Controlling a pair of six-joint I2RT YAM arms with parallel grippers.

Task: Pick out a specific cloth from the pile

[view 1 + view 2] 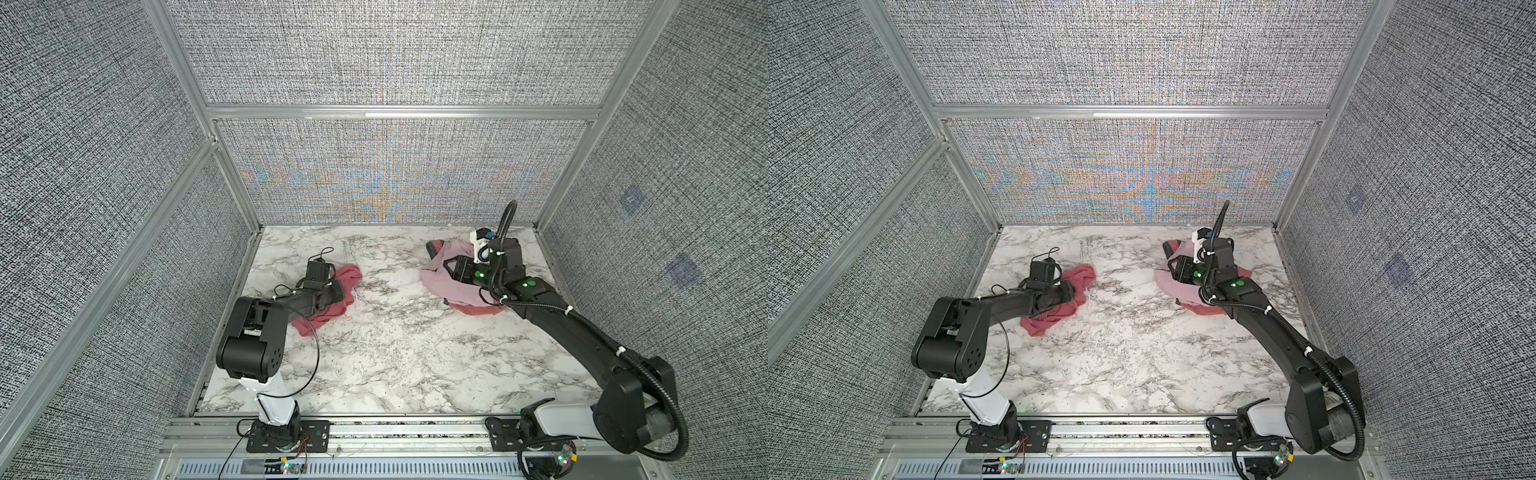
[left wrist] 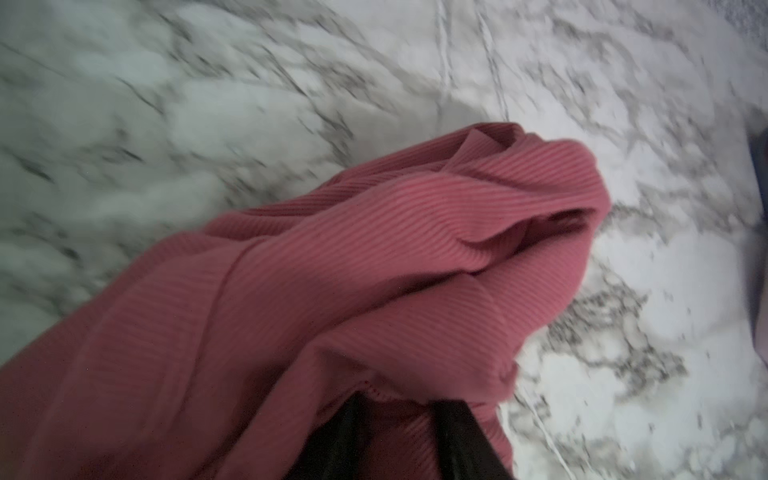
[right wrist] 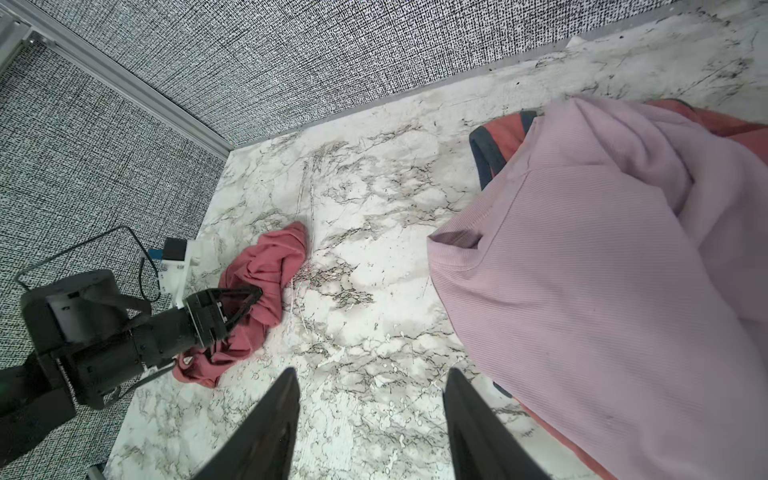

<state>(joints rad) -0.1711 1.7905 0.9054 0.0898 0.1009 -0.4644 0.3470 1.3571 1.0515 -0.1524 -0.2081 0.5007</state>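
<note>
A marble-patterned counter (image 1: 395,353) sits inside a booth of grey woven wall panels (image 1: 374,54), with one robot arm at each side.

On the left of both top views lies the cloth (image 1: 348,277), a dusty rose-red garment of fine ribbed jersey. It is crumpled on the counter on its own, well apart from the pile (image 1: 438,286). The left arm reaches low over it and covers its middle, so rose fabric shows on both sides of the arm.

In the right wrist view the left hand (image 3: 252,298) points into the crumpled cloth (image 3: 272,262). In the left wrist view, which is blurred, a fold of the cloth (image 2: 415,249) runs between two dark fingers (image 2: 461,436) and drapes over their tips. The fingers are partly drawn together around that fold, but I cannot tell whether they are actually pinching it.

The pile is at the far right of the counter, near the back wall. A pale lilac-pink garment (image 3: 582,270) lies on top. A salmon-coral garment (image 3: 505,126) shows from under its edges, and a dark grey-blue piece (image 3: 482,160) shows at its far side.

The right hand (image 3: 372,374) is well above the counter, higher than the lilac-pink garment. Its fingers are spread apart over bare marble and hold nothing.
</note>
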